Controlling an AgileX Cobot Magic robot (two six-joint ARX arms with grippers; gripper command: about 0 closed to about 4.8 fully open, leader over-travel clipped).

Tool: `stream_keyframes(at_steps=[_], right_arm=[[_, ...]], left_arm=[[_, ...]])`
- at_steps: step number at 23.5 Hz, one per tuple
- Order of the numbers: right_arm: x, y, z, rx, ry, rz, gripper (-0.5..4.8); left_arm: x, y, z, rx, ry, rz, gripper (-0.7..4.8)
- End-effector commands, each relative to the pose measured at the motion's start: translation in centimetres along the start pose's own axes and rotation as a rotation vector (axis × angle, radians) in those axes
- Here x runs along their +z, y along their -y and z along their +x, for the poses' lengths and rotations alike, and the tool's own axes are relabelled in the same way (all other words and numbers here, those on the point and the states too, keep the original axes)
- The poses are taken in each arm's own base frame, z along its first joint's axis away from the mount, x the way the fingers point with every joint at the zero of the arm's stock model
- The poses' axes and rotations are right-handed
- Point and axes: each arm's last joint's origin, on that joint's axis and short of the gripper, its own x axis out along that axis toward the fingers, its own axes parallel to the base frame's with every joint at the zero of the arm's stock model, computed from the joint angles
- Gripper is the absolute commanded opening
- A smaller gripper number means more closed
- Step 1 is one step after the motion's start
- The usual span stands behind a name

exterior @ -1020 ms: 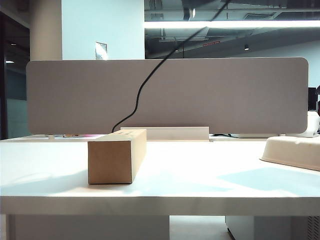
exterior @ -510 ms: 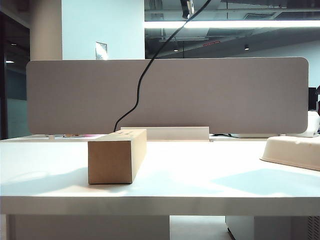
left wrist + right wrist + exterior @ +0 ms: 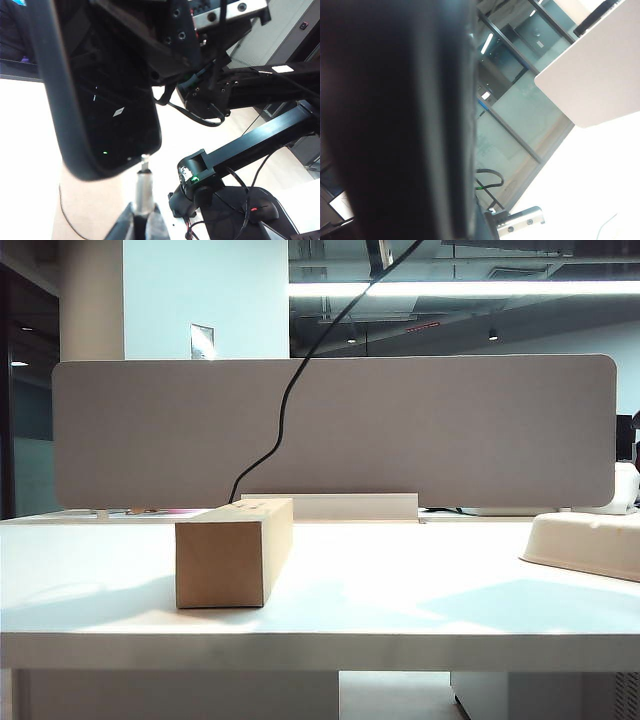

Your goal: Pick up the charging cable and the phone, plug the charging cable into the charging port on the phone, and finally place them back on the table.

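Note:
In the left wrist view my left gripper (image 3: 143,224) is shut on the silver plug (image 3: 143,182) of the charging cable. The plug tip meets the short end edge of the phone (image 3: 100,105), a dark slab with a glossy screen. I cannot tell whether the tip is inside the charging port. My right gripper (image 3: 167,42) grips the phone's far end. In the right wrist view the phone (image 3: 395,120) fills the near side, blurred. In the exterior view both grippers are out of view above the table (image 3: 400,600); only the cable's black cord (image 3: 283,410) rises from behind the box.
A cardboard box (image 3: 233,552) stands on the table left of centre. A beige shallow tray (image 3: 590,543) sits at the right edge. A grey divider panel (image 3: 450,430) closes off the back. Black arm links (image 3: 250,145) and wiring are to the right of the phone in the left wrist view.
In the exterior view the cord's upper run has swung left and steeper, and its bend has shifted slightly. The box and tray have not moved.

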Motion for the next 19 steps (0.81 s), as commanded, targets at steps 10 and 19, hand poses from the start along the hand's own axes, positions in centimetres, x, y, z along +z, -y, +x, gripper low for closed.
stream_keyframes(at_steps=[10,19], right_arm=[[0.35,-0.6,0.05,0.032,0.022,-0.047,-0.06],[0.34,-0.6,0.05,0.032,0.021,-0.05,-0.06]], left_arm=[[-0.33,-0.5,0.33,-0.033,-0.006,-0.038,-0.06],[-0.22,-0.62,0.29,-0.012,0.001,-0.023,-0.06]])
